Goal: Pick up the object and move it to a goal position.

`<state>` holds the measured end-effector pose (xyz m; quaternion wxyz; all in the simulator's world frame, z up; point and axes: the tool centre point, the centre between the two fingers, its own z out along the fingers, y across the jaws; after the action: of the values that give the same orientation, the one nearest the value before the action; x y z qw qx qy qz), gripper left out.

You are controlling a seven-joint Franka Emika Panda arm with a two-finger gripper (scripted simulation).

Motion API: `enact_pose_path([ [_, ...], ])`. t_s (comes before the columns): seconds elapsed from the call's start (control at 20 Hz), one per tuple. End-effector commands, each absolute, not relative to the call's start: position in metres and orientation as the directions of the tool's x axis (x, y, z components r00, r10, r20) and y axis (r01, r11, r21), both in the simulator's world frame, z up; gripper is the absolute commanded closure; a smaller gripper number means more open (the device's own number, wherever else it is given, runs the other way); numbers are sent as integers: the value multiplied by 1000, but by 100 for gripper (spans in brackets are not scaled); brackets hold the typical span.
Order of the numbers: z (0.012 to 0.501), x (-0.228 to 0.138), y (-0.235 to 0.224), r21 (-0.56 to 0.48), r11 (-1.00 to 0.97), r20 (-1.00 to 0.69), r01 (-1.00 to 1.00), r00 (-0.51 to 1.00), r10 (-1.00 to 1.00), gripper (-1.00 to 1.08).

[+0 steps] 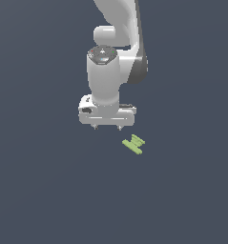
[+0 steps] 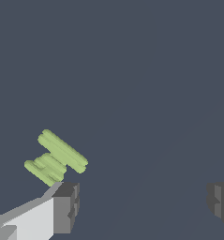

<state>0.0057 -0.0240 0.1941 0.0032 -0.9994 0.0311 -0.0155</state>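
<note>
The object (image 1: pixel 134 144) is a small flat light-green H-like piece lying on the dark floor, a little toward the exterior view's right of the gripper and lower in that picture. The white gripper (image 1: pixel 107 127) hangs above the floor with its two short fingertips spread wide and nothing between them. In the wrist view the object (image 2: pixel 56 158) lies just beyond one grey finger pad (image 2: pixel 65 207), outside the gap between the fingers; the other pad (image 2: pixel 220 202) shows at the picture's edge. The gripper (image 2: pixel 142 205) is open and apart from the piece.
A plain dark grey-blue floor (image 1: pixel 48 190) fills both views. The white arm (image 1: pixel 116 43) rises above the gripper. No other objects show.
</note>
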Motion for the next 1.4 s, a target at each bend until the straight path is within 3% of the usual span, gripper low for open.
enact_pose_path([
  [0.0, 194, 6, -24, -7, -998, 31, -62, 998, -62, -20],
  [0.75, 184, 3, -33, -1, -999, 8, -36, 999, -36, -20],
  [1.35, 153, 4, -20, -84, -990, -44, 115, 992, 119, -20],
])
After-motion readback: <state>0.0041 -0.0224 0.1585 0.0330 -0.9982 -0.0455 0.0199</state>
